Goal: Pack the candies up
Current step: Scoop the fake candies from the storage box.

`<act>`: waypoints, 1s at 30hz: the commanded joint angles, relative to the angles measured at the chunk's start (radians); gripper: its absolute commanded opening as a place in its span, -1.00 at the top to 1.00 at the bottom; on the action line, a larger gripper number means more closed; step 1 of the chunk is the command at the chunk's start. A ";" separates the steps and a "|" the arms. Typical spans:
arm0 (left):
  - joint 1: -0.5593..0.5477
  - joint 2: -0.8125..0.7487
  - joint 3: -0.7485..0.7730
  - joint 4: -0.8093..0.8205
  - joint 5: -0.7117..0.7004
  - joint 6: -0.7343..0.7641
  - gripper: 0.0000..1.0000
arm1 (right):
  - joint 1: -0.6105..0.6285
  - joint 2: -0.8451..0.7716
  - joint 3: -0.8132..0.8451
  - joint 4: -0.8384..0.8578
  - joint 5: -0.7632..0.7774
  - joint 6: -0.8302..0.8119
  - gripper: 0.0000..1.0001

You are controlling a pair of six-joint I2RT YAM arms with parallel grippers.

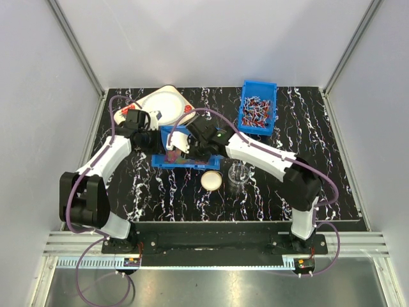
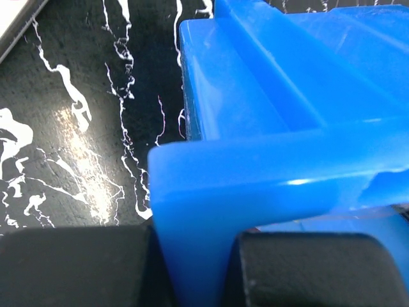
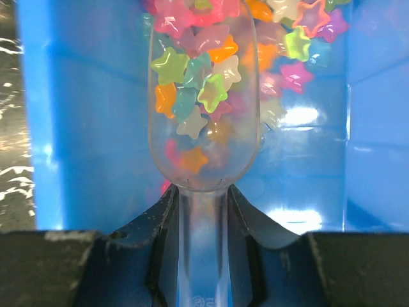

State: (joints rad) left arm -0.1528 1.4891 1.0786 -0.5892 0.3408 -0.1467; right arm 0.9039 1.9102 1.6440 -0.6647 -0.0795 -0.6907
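The left arm's fingers (image 2: 137, 268) are clenched on the side wall of an open blue plastic bin (image 2: 275, 166), its rim pinched between the two black pads (in the top view this bin (image 1: 186, 165) lies mid-worktop, between the two wrists). The right arm's fingers (image 3: 161, 246) are closed around the handle of a clear plastic scoop (image 3: 203, 160), whose bowl reaches forward into the same bin.

The small star-shaped translucent candies (image 3: 192, 83), in pink, yellow, orange, green and pale blue, fill the scoop's bowl. More of them lie heaped in the bin beyond it and to its right. From above they show as a pinkish cluster (image 1: 174, 156) inside the bin, beside the right wrist. Whether the scoop touches the bin floor cannot be told.

On the black, white-veined worktop (image 1: 160, 198), just on the near side of the bin, a round white cup (image 1: 211, 180) and a clear glass jar (image 1: 238, 173) stand side by side. A second blue plastic bin (image 1: 254, 130) with red-white-dark wrapped sweets (image 1: 257, 109) sits at the far right. A white rounded tray (image 1: 163, 105) lies at the far left, beyond the left wrist.
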 commanded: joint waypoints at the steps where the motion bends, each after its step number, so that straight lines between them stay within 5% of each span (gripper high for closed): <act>1: -0.004 -0.003 0.090 0.048 0.106 0.021 1.00 | -0.028 -0.126 -0.041 0.117 -0.117 0.066 1.00; 30: 0.004 0.215 0.307 -0.164 0.077 0.239 1.00 | -0.259 -0.529 -0.245 0.112 -0.332 0.105 1.00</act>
State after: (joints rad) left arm -0.1528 1.6920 1.3197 -0.7425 0.3702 0.0582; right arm 0.6754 1.4971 1.4380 -0.5934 -0.3466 -0.5972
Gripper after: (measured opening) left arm 0.111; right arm 0.349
